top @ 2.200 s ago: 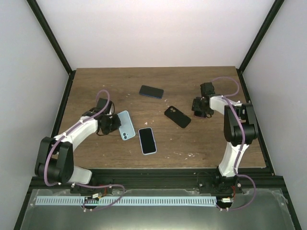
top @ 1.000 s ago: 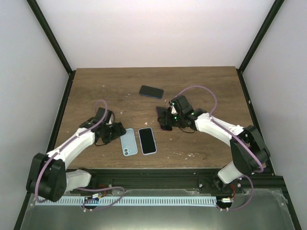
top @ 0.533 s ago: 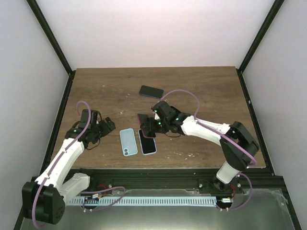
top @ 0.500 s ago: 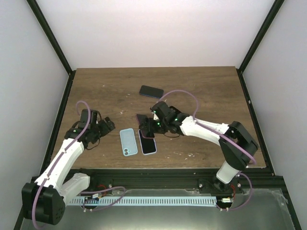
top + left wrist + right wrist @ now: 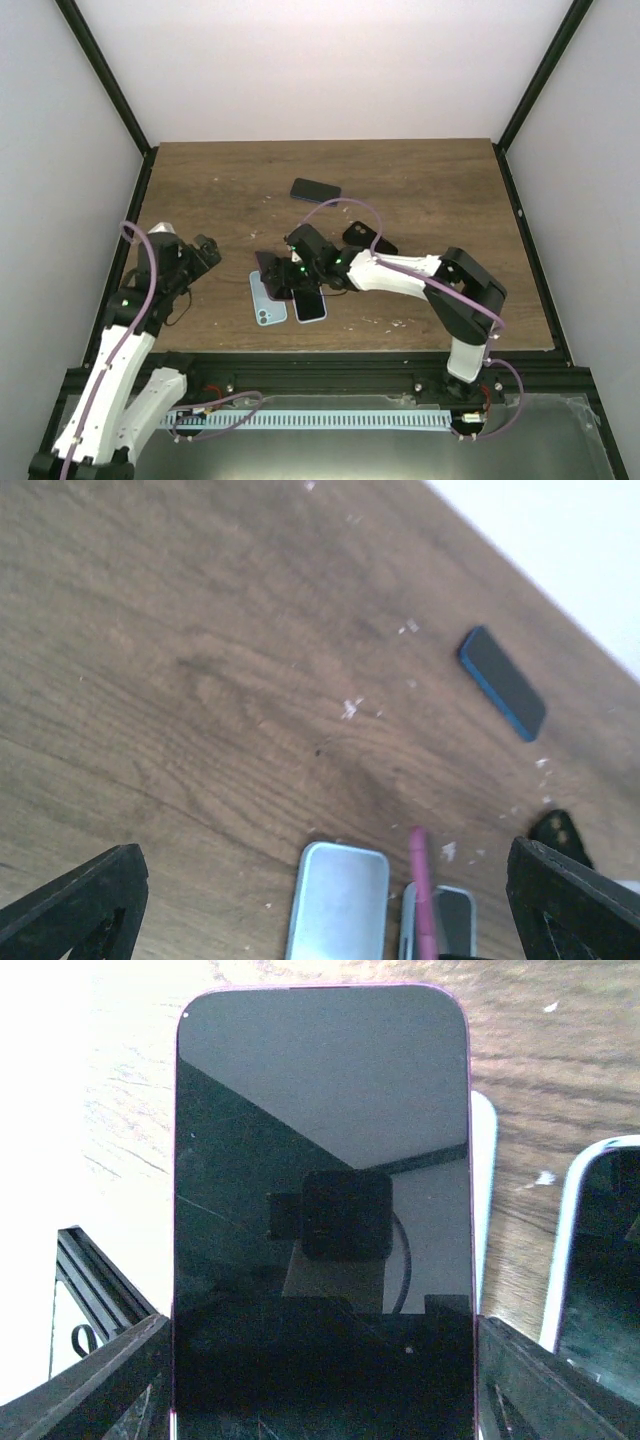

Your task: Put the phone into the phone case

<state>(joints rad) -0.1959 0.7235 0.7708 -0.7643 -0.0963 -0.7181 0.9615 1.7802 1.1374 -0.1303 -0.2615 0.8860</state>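
Observation:
A phone (image 5: 268, 270) with a black screen and pink rim hangs tilted just above the empty light-blue phone case (image 5: 263, 303), which lies flat on the table. My right gripper (image 5: 290, 272) is shut on the phone's lower end. The right wrist view shows the phone (image 5: 320, 1190) filling the frame between both fingers, with a strip of the case (image 5: 484, 1190) showing beside it. My left gripper (image 5: 205, 250) stands open and empty, well left of the case. Its wrist view shows the case (image 5: 340, 905) and the phone's pink edge (image 5: 420, 890) ahead of the open gripper (image 5: 320, 870).
A second phone in a light-blue case (image 5: 312, 303) lies right beside the empty case. A dark blue phone (image 5: 316, 190) lies further back. A black phone or case (image 5: 366, 237) shows behind my right arm. White crumbs dot the wooden table (image 5: 430, 190).
My right arm has carried the phone leftward, from the right side of the table to over the empty case. My left arm has drawn back to the left, away from the case it laid down.

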